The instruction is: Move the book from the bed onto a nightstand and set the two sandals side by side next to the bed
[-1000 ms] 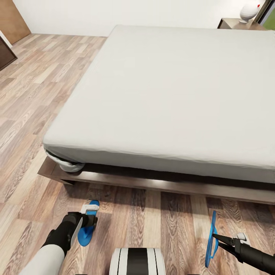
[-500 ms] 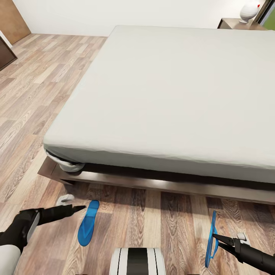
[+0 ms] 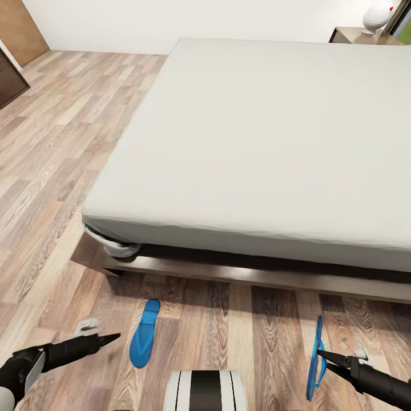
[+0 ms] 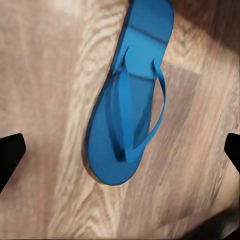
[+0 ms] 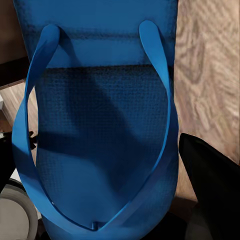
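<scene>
Sandals first: one sandal [image 3: 144,334] lies flat on the wood floor [image 3: 51,142] at lower left of the head frame, near the foot of the bed [image 3: 274,142], sole down, straps up in my left wrist view. My left gripper [image 3: 111,338] sits just left of it, jaws released, apart from it. My right gripper [image 3: 322,355] at lower right is clenched on the second sandal [image 3: 315,357], held on edge.

Two blue sandals [image 3: 144,334] [image 3: 314,359], one bed [image 3: 268,142], perhaps one nightstand [image 3: 365,37].
</scene>
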